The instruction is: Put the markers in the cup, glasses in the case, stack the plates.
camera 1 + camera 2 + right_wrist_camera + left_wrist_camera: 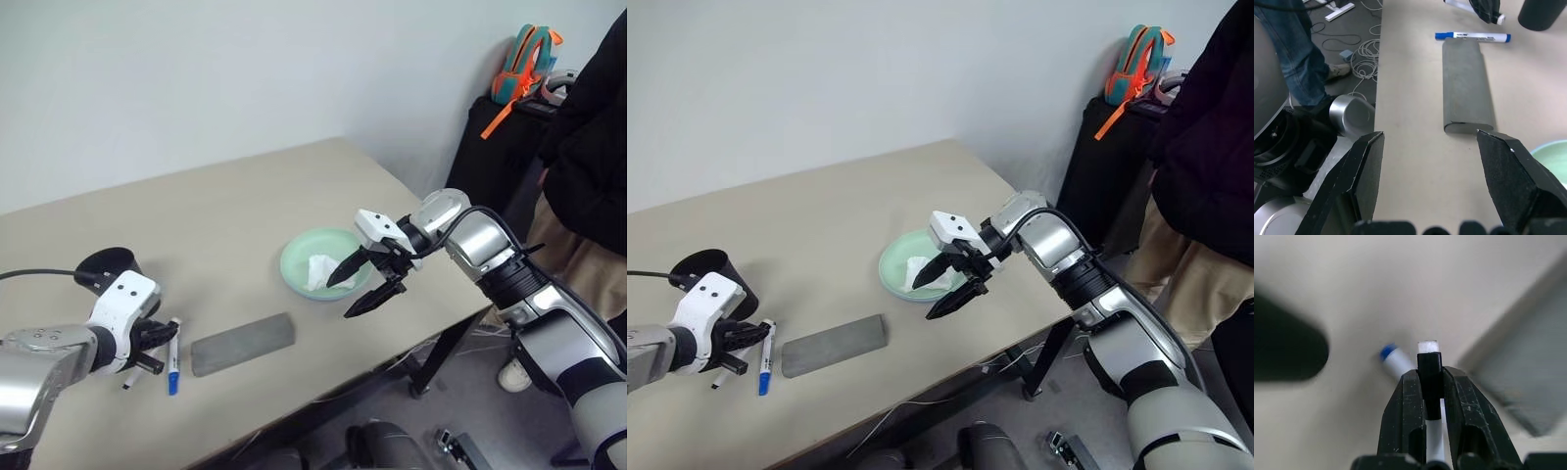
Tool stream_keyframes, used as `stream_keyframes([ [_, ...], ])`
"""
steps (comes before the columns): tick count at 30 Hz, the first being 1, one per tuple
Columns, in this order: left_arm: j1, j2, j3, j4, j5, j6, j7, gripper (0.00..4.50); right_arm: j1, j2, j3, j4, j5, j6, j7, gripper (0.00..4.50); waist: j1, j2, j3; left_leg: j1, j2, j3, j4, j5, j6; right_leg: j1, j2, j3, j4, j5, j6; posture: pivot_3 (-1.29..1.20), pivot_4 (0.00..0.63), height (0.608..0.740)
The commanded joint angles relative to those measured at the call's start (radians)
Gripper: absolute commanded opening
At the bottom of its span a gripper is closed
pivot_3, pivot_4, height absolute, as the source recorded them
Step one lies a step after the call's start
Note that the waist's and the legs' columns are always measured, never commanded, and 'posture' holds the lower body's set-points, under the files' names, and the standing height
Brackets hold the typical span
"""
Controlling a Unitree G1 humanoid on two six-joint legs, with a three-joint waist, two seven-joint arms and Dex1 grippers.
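Currently held: left claw (pixel 1433 382) clamped on the black-capped marker (pixel 1429 369), lower left of the head view.
Handling: light, stiff, slick plastic barrel; probably grips best near the cap, as now.
Blue-capped marker (pixel 173 357): lying flat on the desk (pixel 225 206) beside it.
Cup (pixel 103 268): black, tapered, just behind the left claw.
Case (pixel 243 344): grey, felt-like slab, lower centre.
Right claw (pixel 360 288): fingers apart, empty, over the mint plate (pixel 294 264).

Grey case (pixel 243 344), mint plate (pixel 294 266)
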Motion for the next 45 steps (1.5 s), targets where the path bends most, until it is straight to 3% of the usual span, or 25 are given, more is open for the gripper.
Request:
stream_keyframes([
  [1,-0.032,-0.003,0.135,-0.022,-0.06,-0.105,-0.082,0.12,-0.025,-0.003,-0.038,-0.014,0.009,-0.007,0.003,3.25,0.0,0.0,0.0,-0.001,0.0,0.0,-0.002,0.0,0.0,0.0,0.0,0.0,0.0,0.0,0.0,0.0,0.0,0.738],
  [4,-0.145,-0.069,0.194,0.042,-0.086,-0.214,-0.045,0.12,-0.024,-0.001,-0.041,-0.014,0.008,-0.007,0.003,3.25,0.004,0.001,0.001,0.0,-0.001,0.0,-0.004,-0.002,0.0,-0.001,0.0,0.001,0.0,0.0,0.001,0.0,0.0,0.738],
  [8,-0.299,-0.193,0.194,0.144,0.01,-0.44,0.125,0.12,-0.025,0.007,-0.048,-0.012,0.008,-0.005,0.003,3.25,0.011,0.0,0.0,-0.001,-0.002,-0.001,-0.003,-0.002,0.0,0.0,0.0,0.002,0.001,0.002,0.002,0.0,0.0,0.738],
  [15,-0.384,-0.311,0.181,0.296,0.143,-0.706,0.335,0.12,-0.029,0.013,-0.054,-0.01,0.011,0.0,0.003,3.25,0.013,-0.002,0.0,0.0,-0.003,0.002,-0.002,-0.003,0.001,0.002,0.0,0.006,0.001,0.002,0.003,0.0,0.0,0.738],
  [35,-0.384,-0.384,0.126,0.495,0.18,-1.001,0.397,0.12,-0.04,0.018,-0.069,-0.014,0.024,0.02,0.003,3.25,0.014,-0.003,0.0,0.0,-0.003,0.001,-0.002,-0.003,0.001,0.003,0.0,0.005,0.001,0.002,0.003,0.0,0.0,0.738],
  [45,-0.354,-0.39,0.113,0.568,0.176,-1.084,0.392,0.12,-0.118,0.108,-0.196,0.127,-0.01,0.023,-0.045,3.25,0.015,-0.004,0.0,0.001,-0.002,0.001,-0.002,-0.003,0.001,0.003,0.0,0.004,0.002,0.002,0.003,0.0,0.0,0.738],
])
